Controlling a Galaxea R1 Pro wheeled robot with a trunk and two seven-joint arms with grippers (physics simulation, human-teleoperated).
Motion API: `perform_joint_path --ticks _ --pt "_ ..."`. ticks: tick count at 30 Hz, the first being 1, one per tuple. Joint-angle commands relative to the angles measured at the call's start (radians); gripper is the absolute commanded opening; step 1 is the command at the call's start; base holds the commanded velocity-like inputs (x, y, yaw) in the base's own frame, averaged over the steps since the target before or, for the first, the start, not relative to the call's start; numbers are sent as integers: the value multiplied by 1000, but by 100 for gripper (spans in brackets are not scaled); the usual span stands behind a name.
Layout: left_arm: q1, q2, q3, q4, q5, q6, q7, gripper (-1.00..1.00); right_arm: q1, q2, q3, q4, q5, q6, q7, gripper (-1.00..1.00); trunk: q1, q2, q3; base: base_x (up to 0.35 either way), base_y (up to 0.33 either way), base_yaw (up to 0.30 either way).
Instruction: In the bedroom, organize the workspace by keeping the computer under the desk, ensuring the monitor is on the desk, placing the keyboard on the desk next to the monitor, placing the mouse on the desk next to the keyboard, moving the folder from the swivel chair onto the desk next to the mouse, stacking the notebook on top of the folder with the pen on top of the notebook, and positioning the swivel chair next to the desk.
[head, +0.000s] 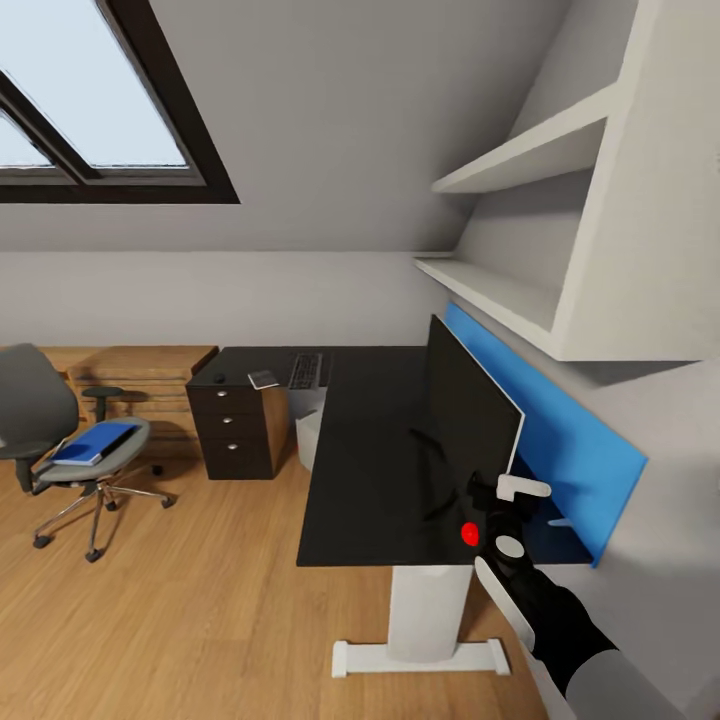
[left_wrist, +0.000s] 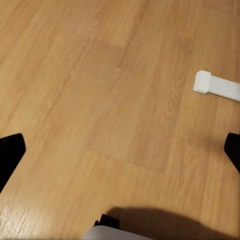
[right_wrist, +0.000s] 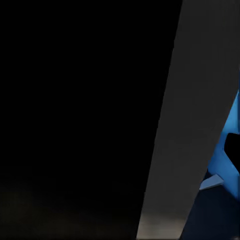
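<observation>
Monitor (head: 470, 425) position is my concern at this moment: I have the right gripper (head: 508, 500) at the near edge of the screen, which stands edge-on on the desk (head: 370, 460), just ahead of the fingers and touching or nearly touching them. From the right wrist view I see the dark screen face and its pale rim (right_wrist: 192, 115) directly in front of the camera, with the blue wall panel (head: 560, 430) beyond it; the fingers are spread wide, not closed on the rim, since one of them shows standing open at the right edge of that view. My judgement is that the hand sits at the edge because that is the only graspable part of a thin panel when turning or sliding it. The left gripper (left_wrist: 120, 150) hangs low over bare wood floor (left_wrist: 100, 75), fingers spread wide and holding nothing, parked clear of the work; the desk's white foot (left_wrist: 215, 86) lies off to one side of it. Far beyond the right gripper, at the desk's other end, lie the keyboard (head: 305, 371), the notebook (head: 263, 379) and the mouse (head: 220, 379). The folder (head: 95, 442) rests on the seat of the swivel chair (head: 60, 440), well apart from the desk, so those steps are not yet done.
</observation>
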Motion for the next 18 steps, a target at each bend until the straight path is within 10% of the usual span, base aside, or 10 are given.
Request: perform_joint_path --ticks 1,18 --pt "-1 0 6 1 4 -2 -9 100 -1 -2 5 0 -10 -4 -7 100 0 -1 -2 -13 -36 0" --pt "-1 0 6 1 4 -2 -9 100 -2 -2 5 8 -11 -4 -6 100 0 -1 -2 -2 -12 0"
